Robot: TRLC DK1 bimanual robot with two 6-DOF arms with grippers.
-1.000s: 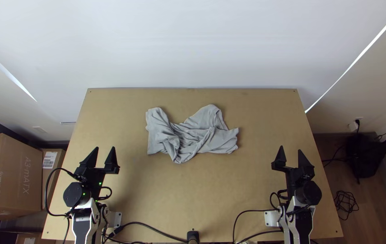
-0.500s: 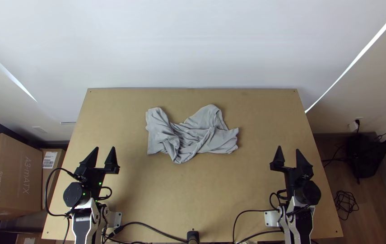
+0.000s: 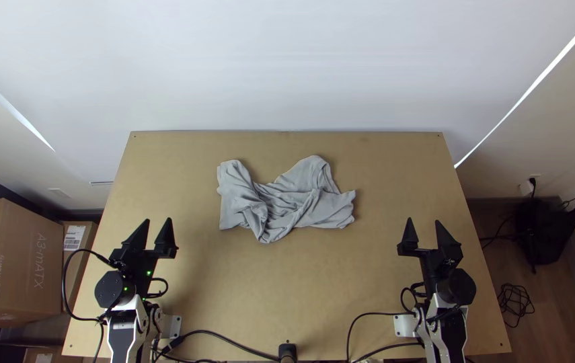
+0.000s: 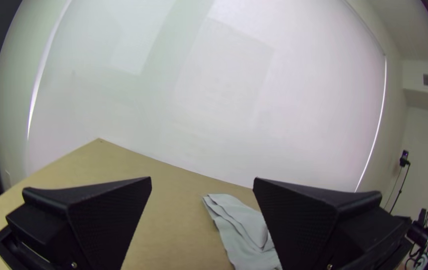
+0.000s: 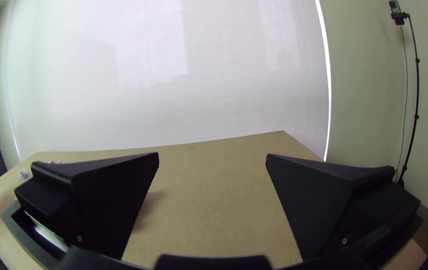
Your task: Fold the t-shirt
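A grey t-shirt (image 3: 287, 205) lies bunched and wrinkled around the middle of the table, toward its far edge. My left gripper (image 3: 158, 227) stands open over the table's left part, nearer than the shirt and apart from it. On the right part, my right gripper (image 3: 423, 228) is open too, with nothing between its fingers. In the left wrist view part of the t-shirt (image 4: 244, 230) lies beyond the open left gripper (image 4: 202, 182), partly hidden by one finger. The right wrist view has the right gripper (image 5: 212, 157) with bare table between its spread fingers.
The wooden table (image 3: 287, 289) has bare wood around the shirt. Black cables (image 3: 233, 343) run along its near edge, beside a small black stand (image 3: 288, 351). Cardboard boxes (image 3: 15, 259) are at the left, a black bag (image 3: 544, 232) on the floor at the right.
My right gripper has shifted slightly left and stays open. The left gripper has barely moved, and the shirt lies as before.
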